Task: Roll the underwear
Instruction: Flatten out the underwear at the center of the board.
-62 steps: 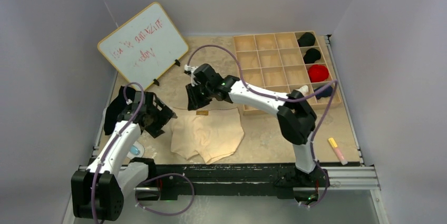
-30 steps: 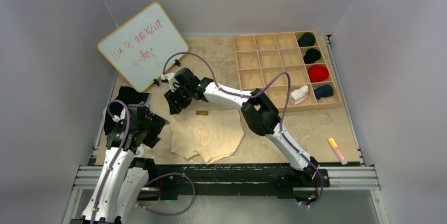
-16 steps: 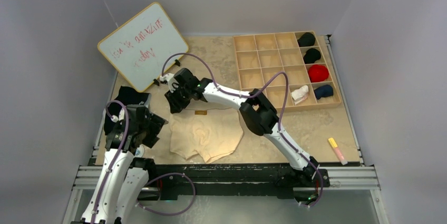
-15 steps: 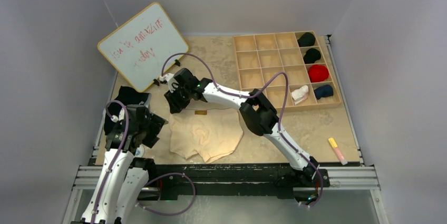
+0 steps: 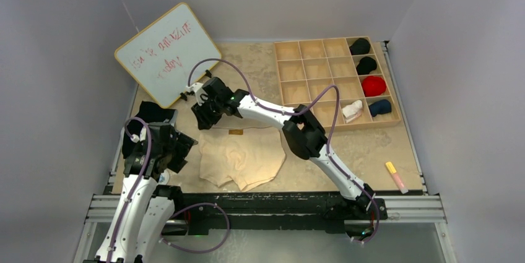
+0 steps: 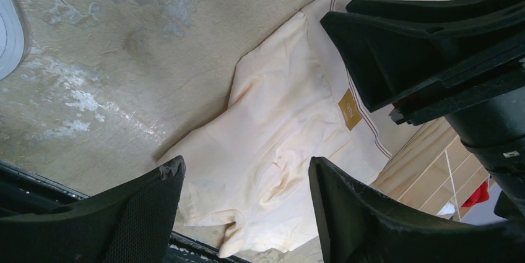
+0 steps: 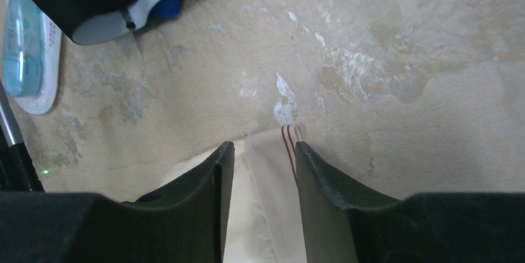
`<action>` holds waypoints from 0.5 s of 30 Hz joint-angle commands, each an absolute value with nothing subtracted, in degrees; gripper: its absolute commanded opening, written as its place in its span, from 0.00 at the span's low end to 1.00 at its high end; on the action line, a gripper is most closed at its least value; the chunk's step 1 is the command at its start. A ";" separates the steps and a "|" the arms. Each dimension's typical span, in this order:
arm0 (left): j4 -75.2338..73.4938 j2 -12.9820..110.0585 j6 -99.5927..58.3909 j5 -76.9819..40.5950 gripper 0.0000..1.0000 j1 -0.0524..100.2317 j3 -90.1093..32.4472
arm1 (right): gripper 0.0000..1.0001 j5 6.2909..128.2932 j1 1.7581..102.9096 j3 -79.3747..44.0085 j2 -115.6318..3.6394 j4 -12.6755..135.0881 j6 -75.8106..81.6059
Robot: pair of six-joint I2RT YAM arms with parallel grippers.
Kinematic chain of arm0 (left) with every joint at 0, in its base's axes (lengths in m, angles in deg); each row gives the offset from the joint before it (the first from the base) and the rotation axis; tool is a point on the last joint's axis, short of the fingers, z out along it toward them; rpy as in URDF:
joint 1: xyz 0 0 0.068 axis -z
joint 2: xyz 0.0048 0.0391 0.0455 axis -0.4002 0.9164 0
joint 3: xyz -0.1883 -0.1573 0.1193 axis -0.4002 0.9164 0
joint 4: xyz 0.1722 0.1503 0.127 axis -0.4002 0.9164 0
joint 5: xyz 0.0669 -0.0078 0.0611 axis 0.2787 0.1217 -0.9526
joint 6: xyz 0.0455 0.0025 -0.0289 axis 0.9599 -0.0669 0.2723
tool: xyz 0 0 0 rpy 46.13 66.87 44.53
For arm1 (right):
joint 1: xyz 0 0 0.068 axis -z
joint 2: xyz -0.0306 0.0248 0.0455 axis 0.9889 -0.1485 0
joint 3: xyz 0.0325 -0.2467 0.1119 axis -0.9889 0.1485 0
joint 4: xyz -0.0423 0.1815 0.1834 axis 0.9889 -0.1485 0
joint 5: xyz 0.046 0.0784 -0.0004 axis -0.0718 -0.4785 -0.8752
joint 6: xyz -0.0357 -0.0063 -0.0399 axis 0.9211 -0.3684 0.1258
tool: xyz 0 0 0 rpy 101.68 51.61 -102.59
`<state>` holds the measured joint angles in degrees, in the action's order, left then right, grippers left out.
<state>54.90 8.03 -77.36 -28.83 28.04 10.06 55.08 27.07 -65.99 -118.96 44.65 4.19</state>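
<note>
- The cream underwear (image 5: 242, 156) lies flat on the desk (image 5: 247, 68). It is near the front edge, between the two arms.
- A small tan label (image 5: 236, 132) sits on its far band.
- The right hand (image 5: 202, 119) is down at the far left corner of the underwear.
- Its fingers (image 7: 210, 213) are part way open. One is on each side of the band corner, where the thin red lines are. I cannot tell if they pinch the cloth.
- The left hand (image 5: 179, 150) hangs just beside the left side of the underwear. It is wide open and holds nothing.
- A white board (image 5: 167, 54) leans at the far left of the desk.
- A wooden tray (image 5: 326, 59) with many little boxes is at the far right.
- Some boxes on its right side hold rolled clothes (image 5: 373, 85): black, red, blue and white.
</note>
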 commanded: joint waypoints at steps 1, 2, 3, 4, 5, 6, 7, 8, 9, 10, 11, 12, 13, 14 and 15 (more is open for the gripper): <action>53.78 7.79 -76.61 -28.90 0.72 27.55 9.21 | 0.44 57.34 26.84 -69.32 -116.33 44.22 4.38; 53.79 7.81 -76.61 -28.90 0.72 27.55 9.05 | 0.44 58.25 26.88 -69.39 -115.62 44.10 4.18; 53.84 7.72 -76.65 -28.86 0.72 27.55 8.87 | 0.44 58.42 26.83 -69.14 -115.24 44.12 3.65; 53.87 7.69 -76.69 -28.88 0.72 27.55 8.66 | 0.45 58.42 26.86 -68.69 -114.98 44.51 3.35; 53.86 7.62 -76.77 -28.98 0.72 27.55 8.48 | 0.46 58.80 26.85 -68.32 -114.98 45.16 3.23; 53.88 7.64 -76.81 -28.98 0.72 27.55 8.26 | 0.47 59.07 26.80 -67.98 -115.38 45.54 3.16; 53.88 7.63 -76.79 -29.02 0.72 27.55 8.08 | 0.47 58.90 26.79 -68.46 -116.23 45.28 3.06; 53.88 7.65 -76.79 -29.02 0.72 27.56 7.91 | 0.48 58.80 26.87 -69.53 -117.31 44.45 3.05; 53.92 7.53 -76.71 -29.05 0.72 27.55 7.73 | 0.48 58.77 26.82 -70.51 -118.43 43.63 3.03; 54.01 7.57 -76.68 -29.13 0.72 27.55 7.60 | 0.49 58.72 26.81 -71.36 -119.44 43.31 3.08; 54.05 7.56 -76.61 -29.18 0.72 27.55 7.49 | 0.51 58.25 26.84 -71.99 -120.36 43.26 3.23; 53.99 7.57 -76.61 -29.18 0.72 27.55 7.47 | 0.51 58.08 26.83 -72.78 -121.34 42.88 3.45; 54.01 7.56 -76.61 -29.20 0.72 27.56 7.48 | 0.52 57.78 26.82 -73.85 -122.37 42.14 3.59; 54.05 7.54 -76.59 -29.19 0.72 27.55 7.47 | 0.53 57.04 26.82 -74.81 -123.34 41.43 3.87; 54.13 7.50 -76.61 -29.25 0.72 27.55 7.48 | 0.53 56.93 26.84 -75.90 -124.34 40.48 4.14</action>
<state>54.93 7.98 -77.36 -28.85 28.04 9.89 57.68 27.07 -71.04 -121.00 43.87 3.47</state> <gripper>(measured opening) 0.714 0.521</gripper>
